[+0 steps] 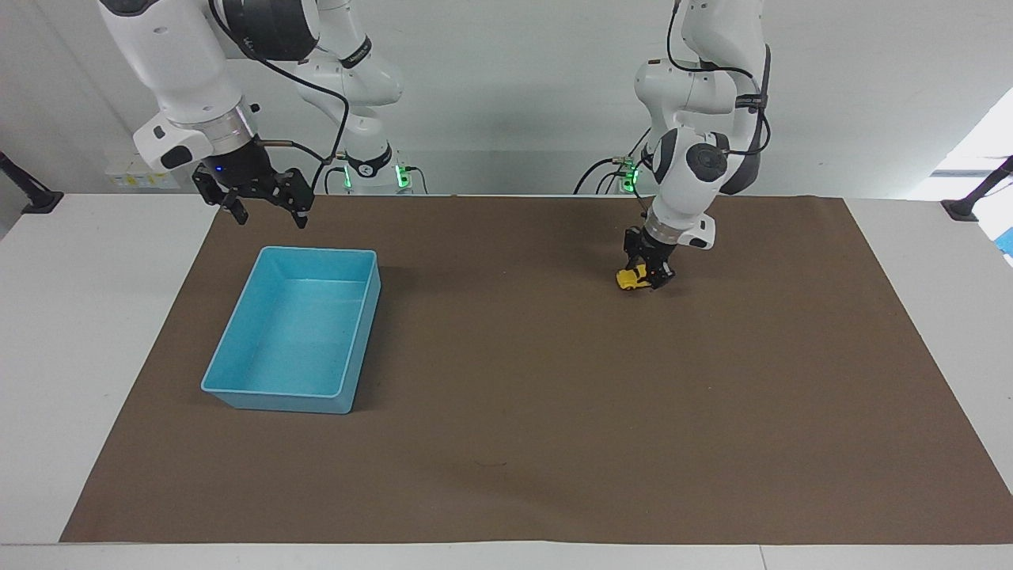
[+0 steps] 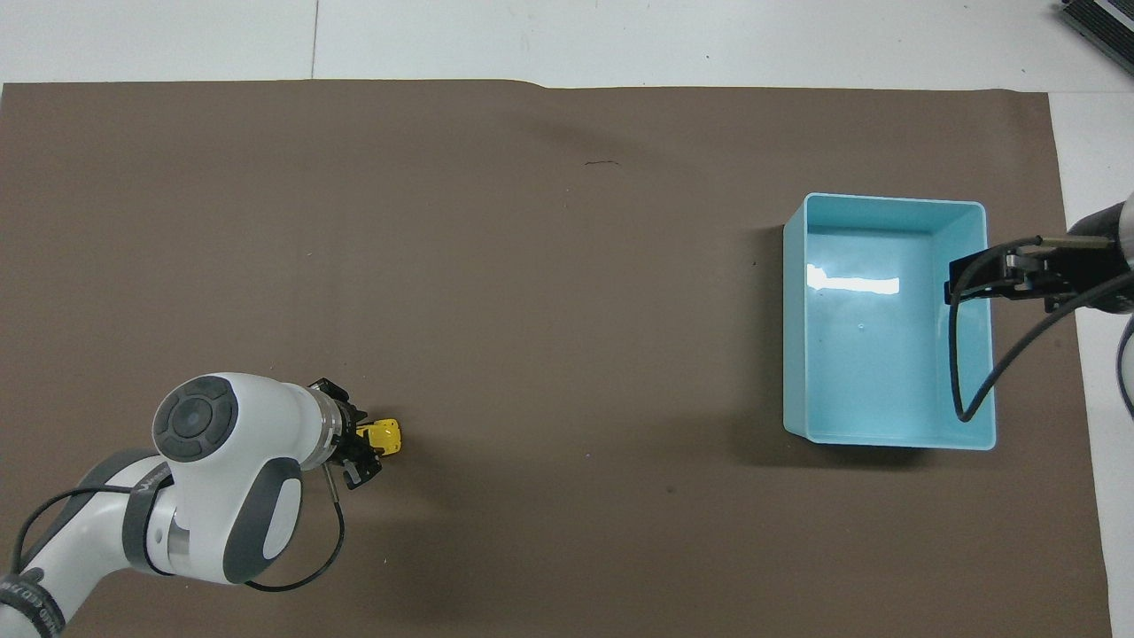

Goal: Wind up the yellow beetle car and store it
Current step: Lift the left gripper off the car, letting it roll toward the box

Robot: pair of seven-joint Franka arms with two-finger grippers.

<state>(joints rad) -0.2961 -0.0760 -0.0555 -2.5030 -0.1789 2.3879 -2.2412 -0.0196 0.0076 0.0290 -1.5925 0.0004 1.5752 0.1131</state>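
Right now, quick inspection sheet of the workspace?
Surface: brown mat on a white table.
Job's things: yellow beetle car on the mat at the left gripper; blue bin holds nothing, toward the right arm's end.
Clutter: nothing seen.
Grippers: left gripper down at the car; right gripper open, waits high above the bin.
Cables: black cable loops from the right wrist over the bin.
Surroundings: white wall.

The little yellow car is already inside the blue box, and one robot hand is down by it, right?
Not quite. The yellow beetle car is not in the blue box; it sits on the brown mat, toward the left arm's end. The facing view shows this. The left gripper is indeed down by it.
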